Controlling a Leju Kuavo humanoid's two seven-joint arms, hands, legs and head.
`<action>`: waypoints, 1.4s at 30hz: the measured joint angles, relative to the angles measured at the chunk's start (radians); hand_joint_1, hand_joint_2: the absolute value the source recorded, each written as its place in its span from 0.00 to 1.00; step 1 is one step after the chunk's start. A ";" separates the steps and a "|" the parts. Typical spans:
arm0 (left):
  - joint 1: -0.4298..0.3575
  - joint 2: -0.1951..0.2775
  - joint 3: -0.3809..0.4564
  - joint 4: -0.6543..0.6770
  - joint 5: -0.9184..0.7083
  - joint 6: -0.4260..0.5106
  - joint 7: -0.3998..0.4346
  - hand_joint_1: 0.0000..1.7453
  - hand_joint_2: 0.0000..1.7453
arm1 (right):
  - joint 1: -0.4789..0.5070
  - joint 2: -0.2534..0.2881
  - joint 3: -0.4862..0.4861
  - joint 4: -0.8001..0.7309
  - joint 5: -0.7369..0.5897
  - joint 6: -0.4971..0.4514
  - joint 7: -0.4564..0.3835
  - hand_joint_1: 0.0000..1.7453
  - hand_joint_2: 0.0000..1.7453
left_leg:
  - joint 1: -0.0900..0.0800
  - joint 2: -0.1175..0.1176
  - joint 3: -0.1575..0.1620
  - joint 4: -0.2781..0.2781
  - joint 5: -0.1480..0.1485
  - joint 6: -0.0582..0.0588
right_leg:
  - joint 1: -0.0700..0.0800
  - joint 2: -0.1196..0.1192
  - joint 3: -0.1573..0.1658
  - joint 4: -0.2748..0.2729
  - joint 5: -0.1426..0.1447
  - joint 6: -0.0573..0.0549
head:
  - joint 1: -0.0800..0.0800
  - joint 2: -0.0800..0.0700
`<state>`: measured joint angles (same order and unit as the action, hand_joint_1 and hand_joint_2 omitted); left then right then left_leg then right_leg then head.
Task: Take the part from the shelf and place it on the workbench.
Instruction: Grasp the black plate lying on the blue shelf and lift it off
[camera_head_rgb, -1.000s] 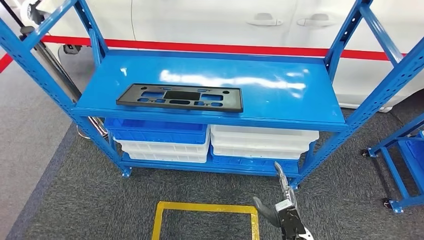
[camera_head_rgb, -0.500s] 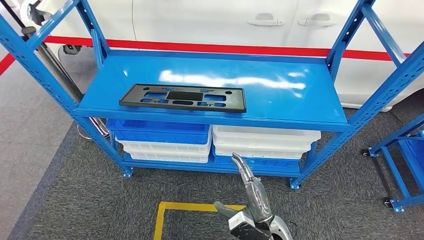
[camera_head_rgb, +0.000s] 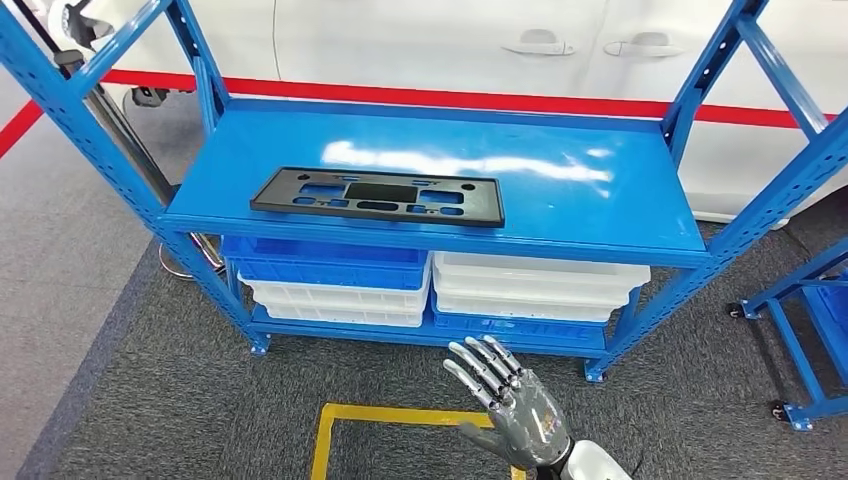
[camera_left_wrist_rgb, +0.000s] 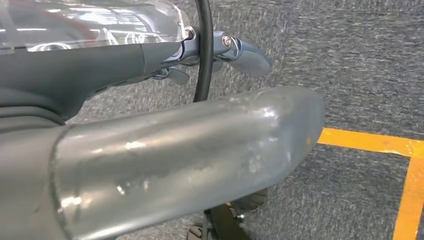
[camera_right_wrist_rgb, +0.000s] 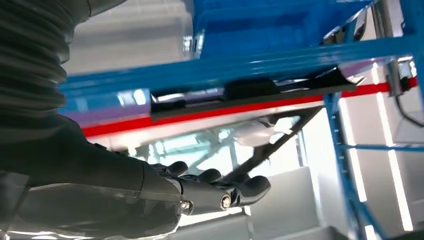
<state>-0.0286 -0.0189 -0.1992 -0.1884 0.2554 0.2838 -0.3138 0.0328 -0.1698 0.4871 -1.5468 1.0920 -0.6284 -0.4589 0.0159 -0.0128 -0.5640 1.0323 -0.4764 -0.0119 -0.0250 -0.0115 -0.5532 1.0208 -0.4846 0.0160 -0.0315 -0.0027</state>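
right hand (camera_head_rgb: 512, 402) — fingers (camera_head_rgb: 478, 366) spread, empty; part (camera_head_rgb: 377, 196) on shelf (camera_head_rgb: 600, 205)

Black part (camera_head_rgb: 377, 195) flat on shelf (camera_head_rgb: 560, 205)

The right hand (camera_head_rgb: 510, 400) rises at the near edge of the head view, right of centre, on a silver wrist; its back faces up, its fingers (camera_head_rgb: 478, 362) stretched out and fanned apart toward the far left, holding nothing. In the right wrist view its dark fingers (camera_right_wrist_rgb: 225, 187) lie extended side by side. The left hand (camera_left_wrist_rgb: 165, 160) hangs low, its thick grey thumb across the frame, a dark fingertip (camera_left_wrist_rgb: 247, 55) beyond; its pose is unclear.
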 joint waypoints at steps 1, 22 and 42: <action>0.000 0.000 -0.004 0.000 -0.003 -0.002 0.001 0.00 0.00 | -0.001 -0.008 0.000 -0.006 0.038 -0.008 -0.002 0.00 1.00 | 0.000 0.000 0.001 -0.002 0.002 0.010 | -0.001 0.000 0.000 -0.002 0.000 0.006 | 0.000 0.000; -0.012 0.022 -0.055 0.002 -0.048 -0.031 0.011 0.00 0.00 | -0.005 -0.010 0.007 -0.022 0.266 -0.068 0.031 0.00 1.00 | -0.011 -0.001 -0.088 0.205 -0.111 -0.010 | 0.009 -0.008 -0.003 -0.019 0.016 -0.041 | 0.000 0.000; -0.009 0.028 -0.064 0.007 -0.049 -0.036 0.011 0.00 0.00 | -0.015 -0.010 0.031 0.011 0.243 -0.069 0.093 0.00 1.00 | -0.016 -0.005 0.037 -0.017 -0.014 0.045 | 0.009 -0.001 -0.092 0.118 0.019 -0.018 | 0.000 0.000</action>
<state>-0.0379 0.0095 -0.2635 -0.1818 0.2065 0.2477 -0.3027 0.0180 -0.1797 0.5178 -1.5354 1.3351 -0.6970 -0.3657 -0.0002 -0.0182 -0.5267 1.0157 -0.4903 0.0334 -0.0159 -0.0124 -0.6450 1.1389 -0.4661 -0.0023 -0.0314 -0.0027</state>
